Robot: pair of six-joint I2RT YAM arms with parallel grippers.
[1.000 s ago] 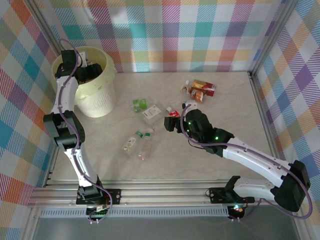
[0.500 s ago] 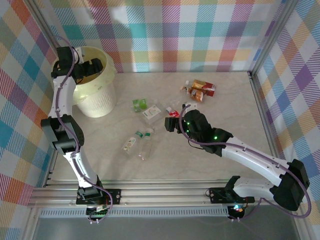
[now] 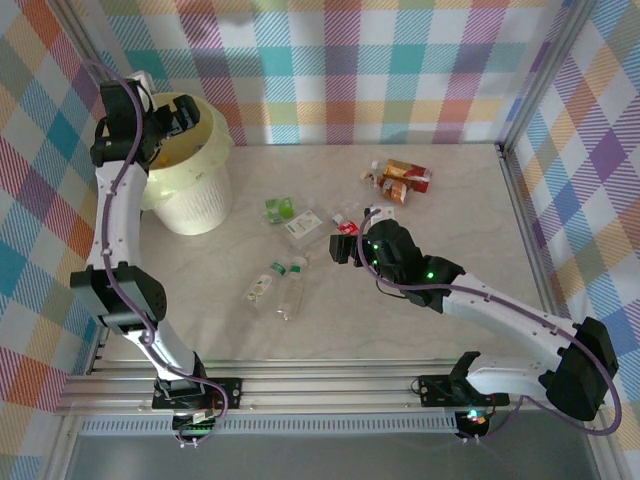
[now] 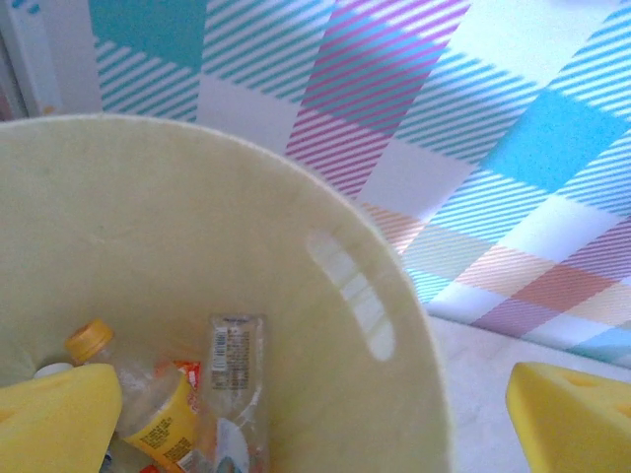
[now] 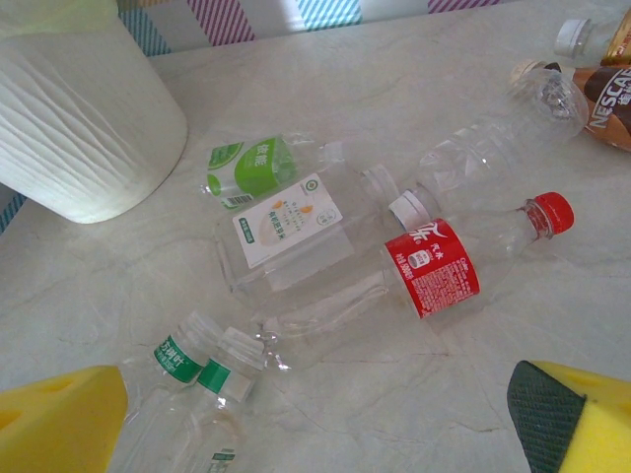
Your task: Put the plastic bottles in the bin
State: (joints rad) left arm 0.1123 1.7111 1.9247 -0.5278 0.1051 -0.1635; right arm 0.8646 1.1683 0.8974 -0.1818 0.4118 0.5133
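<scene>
Plaid walls [image 3: 400, 70] in pastel checks closed round a pale, marble-patterned table [image 3: 470, 200]. At its far left corner stood the bin [image 3: 200, 195]. The left tool [image 4: 311, 394] hung over the bin's mouth with its yellow fingers [image 4: 54, 419] spread wide and nothing between them. Inside the bin lay an orange-capped bottle [image 4: 153, 409] with a yellow label and, just beside it, a clear bottle [image 4: 235, 365] with a white label. The right tool [image 5: 315, 404] hovered well above the middle of the table, likewise fully parted and empty. Beneath it lay a red-labelled bottle [image 5: 429, 271], touching a flat white-labelled bottle [image 5: 286, 232]. A green-labelled bottle [image 5: 251, 163] lay nearer the bin, and two green-banded bottles [image 5: 177, 357] lay side by side toward the near edge. Farther right sat what seemed to be brown coffee bottles [image 5: 606, 99], cropped by the frame.
</scene>
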